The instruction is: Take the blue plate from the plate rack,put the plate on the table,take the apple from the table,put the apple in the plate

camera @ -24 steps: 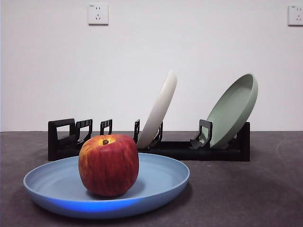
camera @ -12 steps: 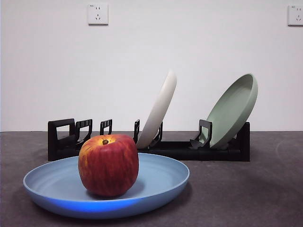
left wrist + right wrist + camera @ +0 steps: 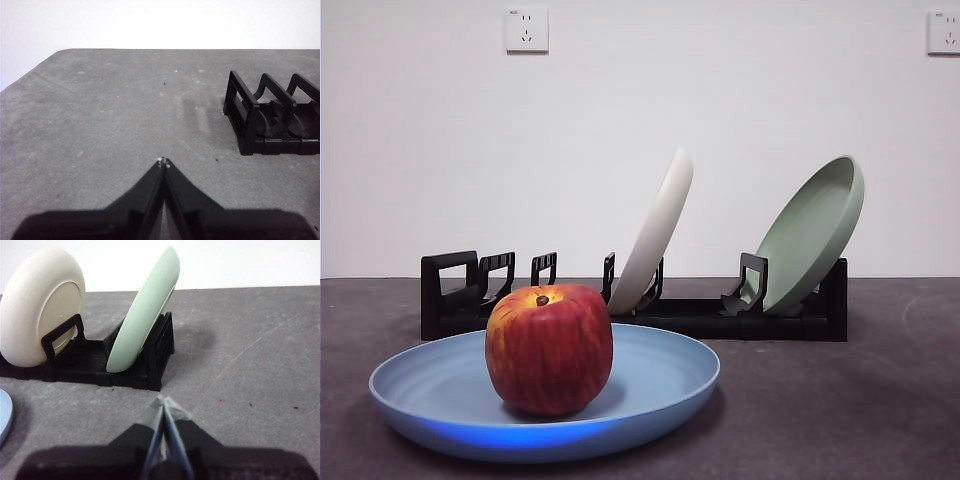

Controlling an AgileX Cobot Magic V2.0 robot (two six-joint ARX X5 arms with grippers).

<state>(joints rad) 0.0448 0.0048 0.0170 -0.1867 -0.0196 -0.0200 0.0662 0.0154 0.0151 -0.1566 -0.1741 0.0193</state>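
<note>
Apple (image 3: 549,349) sitting stem-up in the blue plate (image 3: 660,385), flat on the table (image 3: 840,410) just in front of the plate rack (image 3: 450,295). Cream plate (image 3: 656,232) and green plate (image 3: 812,235) leaning in the rack's slots. Left gripper (image 3: 163,162) and right gripper (image 3: 163,401) both pinched closed on nothing, low over bare table.

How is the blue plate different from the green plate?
The blue plate lies flat on the table; the green plate stands tilted in the plate rack. The blue plate holds the apple; the green plate holds nothing. Their colours differ too. Both are round and shallow.
</note>
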